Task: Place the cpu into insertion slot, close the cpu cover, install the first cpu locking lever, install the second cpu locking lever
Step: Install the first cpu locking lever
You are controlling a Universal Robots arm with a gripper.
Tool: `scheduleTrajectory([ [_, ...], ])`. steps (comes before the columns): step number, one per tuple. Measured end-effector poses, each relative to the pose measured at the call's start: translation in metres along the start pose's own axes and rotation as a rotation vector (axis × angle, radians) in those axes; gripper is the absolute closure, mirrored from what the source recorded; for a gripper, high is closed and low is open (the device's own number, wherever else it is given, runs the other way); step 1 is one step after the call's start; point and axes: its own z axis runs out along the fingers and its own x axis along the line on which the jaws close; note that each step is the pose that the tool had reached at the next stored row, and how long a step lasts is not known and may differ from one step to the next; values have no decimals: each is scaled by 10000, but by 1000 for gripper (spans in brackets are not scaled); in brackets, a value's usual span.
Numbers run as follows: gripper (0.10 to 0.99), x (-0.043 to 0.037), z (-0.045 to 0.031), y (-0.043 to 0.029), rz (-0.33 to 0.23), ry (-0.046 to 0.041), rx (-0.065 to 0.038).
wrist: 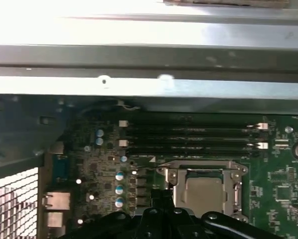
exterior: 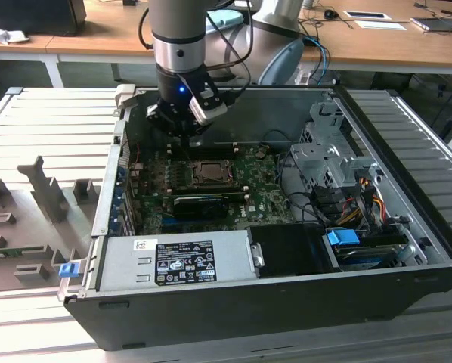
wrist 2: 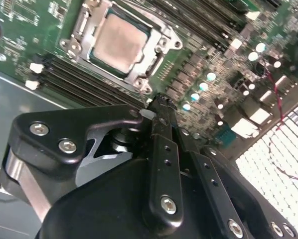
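Observation:
The cpu (wrist 2: 120, 44), a pale silver square, lies in the insertion slot (wrist 2: 154, 62) on the green motherboard. The cpu cover (wrist 2: 79, 37) lies flat as a silver frame around the chip. In the exterior view the cpu (exterior: 208, 172) sits mid-board, and my gripper (exterior: 187, 142) hangs just above the board behind it, over the memory slots. My gripper (wrist 2: 161, 105) is shut, its black fingers pressed together with nothing between them, a short way off the socket's corner. In the first wrist view the cpu (wrist: 205, 191) lies just beyond the gripper (wrist: 161, 196).
An open computer case (exterior: 407, 189) surrounds the board. A grey power supply box (exterior: 173, 257) lies along the near side, a long black expansion card (exterior: 199, 204) just in front of the socket, and a drive cage with cables (exterior: 339, 189) at the exterior view's right. Memory slots (wrist: 189, 137) run beside the socket.

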Motion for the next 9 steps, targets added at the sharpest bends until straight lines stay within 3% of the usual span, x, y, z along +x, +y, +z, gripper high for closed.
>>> scheduleTrajectory([
  [9, 980, 213, 20, 7, -24, 0, -1],
])
